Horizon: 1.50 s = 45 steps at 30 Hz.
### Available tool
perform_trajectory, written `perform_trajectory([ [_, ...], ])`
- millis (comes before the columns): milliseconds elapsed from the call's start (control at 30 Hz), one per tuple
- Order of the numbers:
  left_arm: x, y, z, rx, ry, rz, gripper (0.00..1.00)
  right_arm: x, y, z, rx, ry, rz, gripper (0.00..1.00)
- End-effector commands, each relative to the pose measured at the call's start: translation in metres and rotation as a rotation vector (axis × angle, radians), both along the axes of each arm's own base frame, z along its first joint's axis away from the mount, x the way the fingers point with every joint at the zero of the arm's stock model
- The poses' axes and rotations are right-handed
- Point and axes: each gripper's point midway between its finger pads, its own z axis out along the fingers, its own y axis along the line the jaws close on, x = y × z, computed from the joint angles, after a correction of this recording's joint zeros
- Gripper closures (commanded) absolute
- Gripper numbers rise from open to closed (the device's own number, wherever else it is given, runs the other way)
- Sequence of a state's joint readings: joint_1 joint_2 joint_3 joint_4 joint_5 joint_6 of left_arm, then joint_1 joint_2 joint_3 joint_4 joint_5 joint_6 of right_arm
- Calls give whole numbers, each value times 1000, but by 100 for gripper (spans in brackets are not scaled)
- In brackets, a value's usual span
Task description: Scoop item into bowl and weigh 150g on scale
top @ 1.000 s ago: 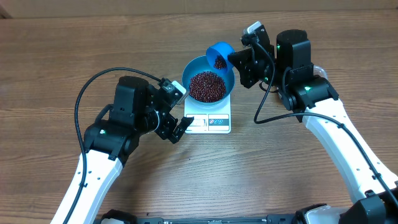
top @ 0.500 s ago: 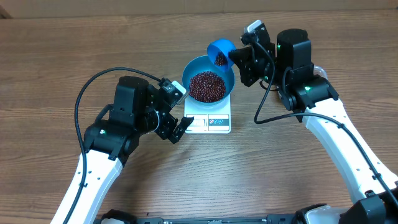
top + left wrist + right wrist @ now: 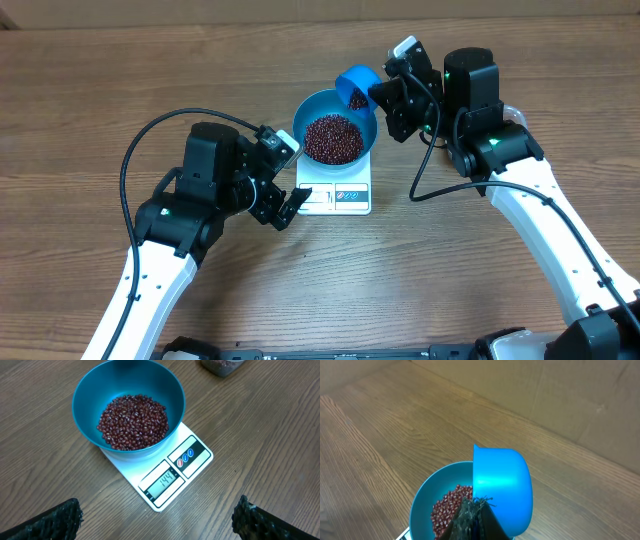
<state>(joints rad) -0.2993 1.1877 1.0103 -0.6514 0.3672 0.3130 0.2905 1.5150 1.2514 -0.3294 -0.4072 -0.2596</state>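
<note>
Beans [image 3: 132,420] sit heaped in the bowl [image 3: 90,405] on the scale [image 3: 165,480], reading 144, short of 150. Right gripper [image 3: 471,517] stays clamped on the scoop [image 3: 500,485]; I've edged it slightly along the far rim, some left inside. Left gripper [image 3: 287,208] wide open, empty.

even, bright overhead light; soft shadows, sharp focus, no glare.
</note>
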Motion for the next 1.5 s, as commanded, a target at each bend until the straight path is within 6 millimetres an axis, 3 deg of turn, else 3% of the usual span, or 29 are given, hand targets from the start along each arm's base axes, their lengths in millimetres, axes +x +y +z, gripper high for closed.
perform_trajectory([
  [0,3,-2,11,-24,-12,5,1,6,2,8,-3,-24,4,96],
  [633,3,-2,11,-24,-12,5,1,1,3,-5,-5,28,13,96],
  [1467,3,-2,11,-24,-12,5,0,4,4,-7,-1,28,13,96],
])
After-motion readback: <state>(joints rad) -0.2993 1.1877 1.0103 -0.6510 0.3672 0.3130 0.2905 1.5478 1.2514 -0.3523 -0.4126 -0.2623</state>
